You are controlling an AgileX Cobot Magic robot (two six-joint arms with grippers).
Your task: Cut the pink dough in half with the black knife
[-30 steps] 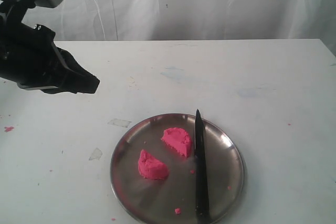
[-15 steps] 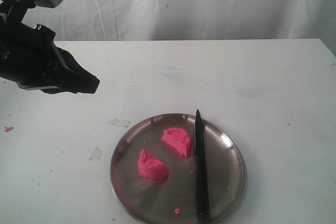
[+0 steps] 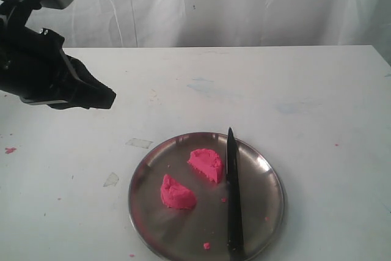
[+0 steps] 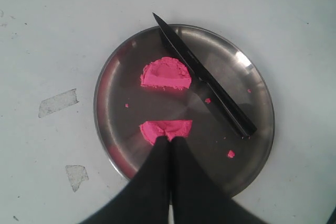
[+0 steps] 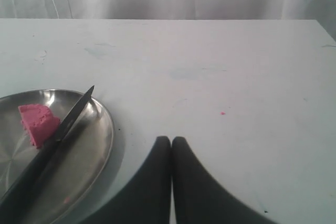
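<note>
Right at the front edge, the steel plate (image 3: 273,178) sits on the white table (image 3: 317,90), a pink crumb (image 3: 206,246) loose on its near side. And there's the black knife (image 3: 233,200), lying flat across the plate, handle at the near rim, point reaching the far rim, nobody holding it. To its left, the cut is made: the near half of the pink dough (image 3: 177,192) rests alone in the middle of the plate, and a gap beyond it the far half (image 3: 206,164) lies just beside the blade, flat face towards the near half; touching the blade or not, I can't tell. Two scraps of tape (image 3: 139,143) lie on the table past the plate's left rim. Farther back on the left, the left gripper (image 3: 110,98) hangs above the table, fingers clenched together on nothing, well apart from the plate. The right gripper (image 5: 171,141) shows in its wrist view only, fingers pinched tight and empty, over bare table near the plate's rim. Behind it all, a white curtain (image 3: 244,4).
</note>
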